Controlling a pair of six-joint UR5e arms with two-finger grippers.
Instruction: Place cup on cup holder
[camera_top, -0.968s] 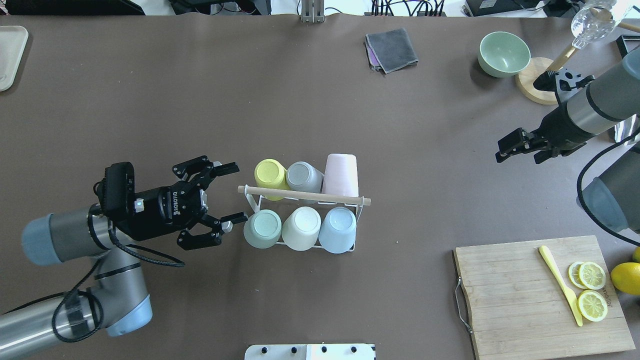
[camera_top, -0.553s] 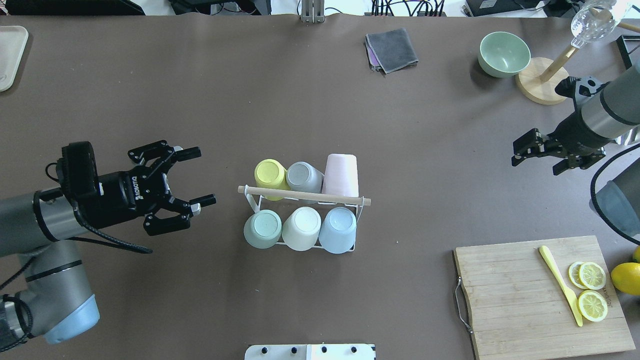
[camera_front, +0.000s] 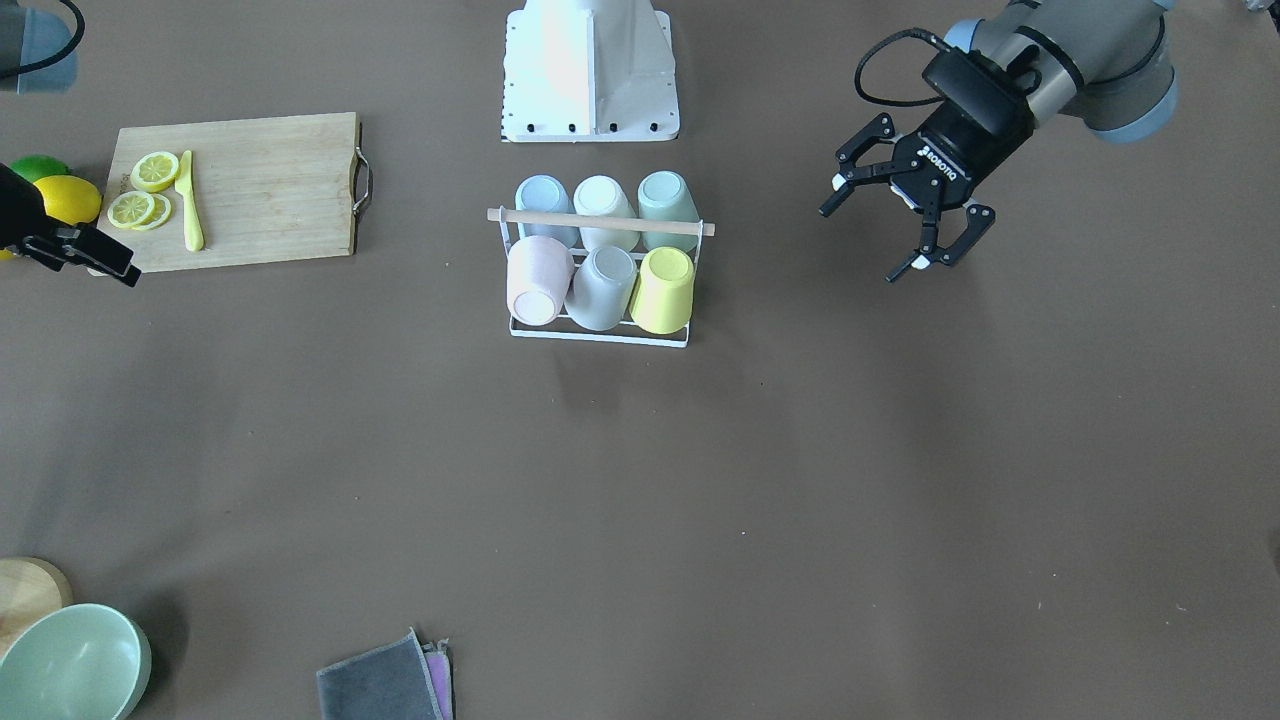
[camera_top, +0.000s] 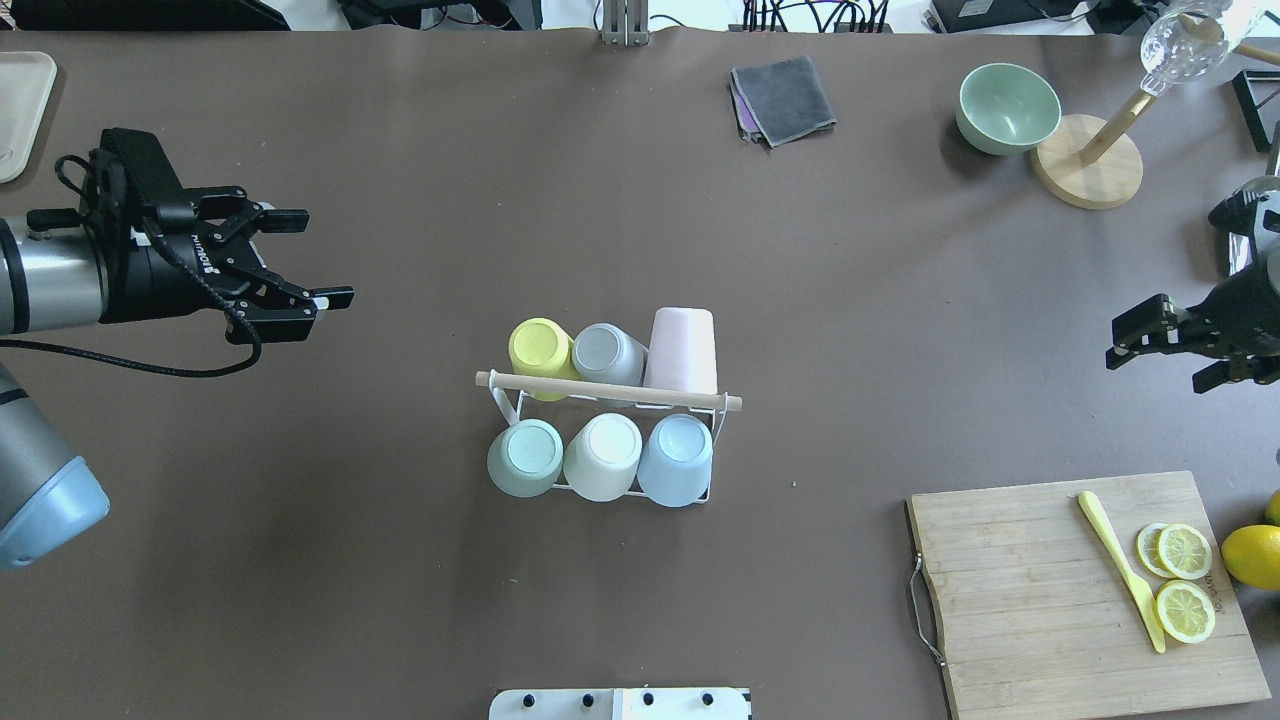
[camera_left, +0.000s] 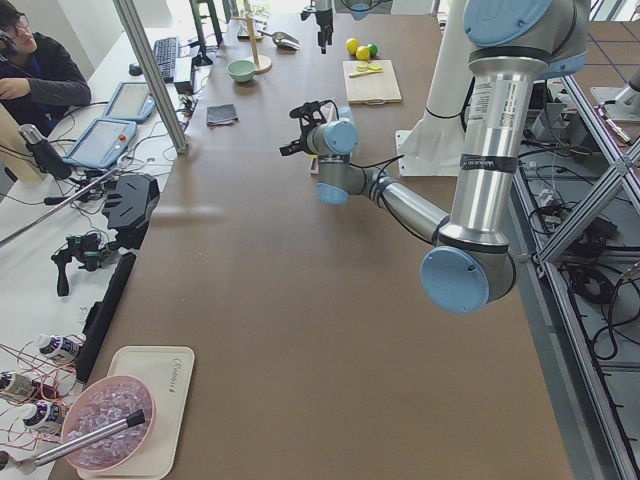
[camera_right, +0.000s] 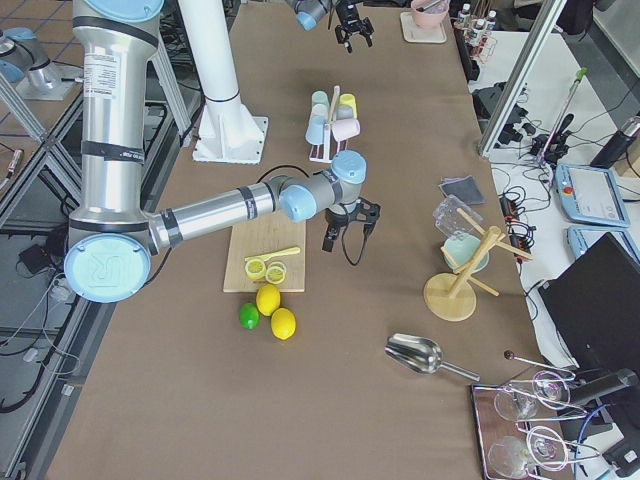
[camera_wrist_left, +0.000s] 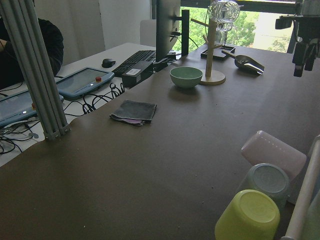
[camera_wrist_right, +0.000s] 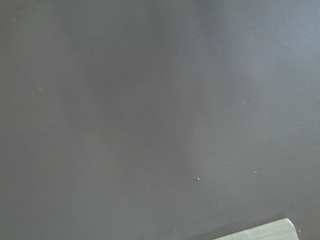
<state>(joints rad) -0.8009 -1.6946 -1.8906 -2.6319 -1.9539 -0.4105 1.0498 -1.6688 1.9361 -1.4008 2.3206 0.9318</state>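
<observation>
The white wire cup holder (camera_top: 608, 392) with its wooden rod stands mid-table; it also shows in the front view (camera_front: 600, 222). Six upturned cups sit on it. Yellow (camera_top: 541, 346), grey (camera_top: 606, 352) and pink (camera_top: 682, 350) are in the far row, green (camera_top: 525, 456), white (camera_top: 603, 455) and blue (camera_top: 676, 458) in the near row. My left gripper (camera_top: 315, 257) is open and empty, well left of the holder and a little farther back. My right gripper (camera_top: 1170, 352) looks open and empty, far to the right, pointing down at bare table.
A wooden cutting board (camera_top: 1040, 590) with lemon slices (camera_top: 1184, 580) and a yellow knife (camera_top: 1120, 568) lies front right, a lemon (camera_top: 1252, 555) beside it. A green bowl (camera_top: 1008, 107), a wooden glass stand (camera_top: 1086, 172) and a grey cloth (camera_top: 783, 98) are at the back.
My left gripper has pulled away from the holder's left end, going left and toward the table's far side, still open. My right gripper has moved right and nearer. The cups have not moved.
</observation>
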